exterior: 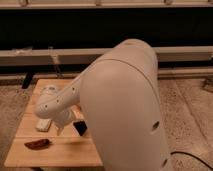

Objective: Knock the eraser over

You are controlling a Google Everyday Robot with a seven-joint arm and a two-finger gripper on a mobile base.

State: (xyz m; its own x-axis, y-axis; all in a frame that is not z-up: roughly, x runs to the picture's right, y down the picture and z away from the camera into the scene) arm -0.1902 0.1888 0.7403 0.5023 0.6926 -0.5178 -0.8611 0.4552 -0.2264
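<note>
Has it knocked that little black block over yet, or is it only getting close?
Approach is not done yet: the gripper hangs well above the wooden table and the eraser. Left: the push and the topple; the eraser looks tilted, but I cannot tell if it has fallen.

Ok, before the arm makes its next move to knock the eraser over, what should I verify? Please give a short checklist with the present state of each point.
1. Eraser in view on the wooden table: ok.
2. Gripper low over the table, close beside the eraser on its picture-left side: not yet, still well above it.
3. Gripper touching the eraser: cannot tell.
4. Eraser standing upright, not already over: cannot tell.
5. White flat object and reddish-brown object apart from the eraser, on the gripper's other side: ok.
6. Free table surface beyond the eraser: cannot tell, the arm hides it.
</note>
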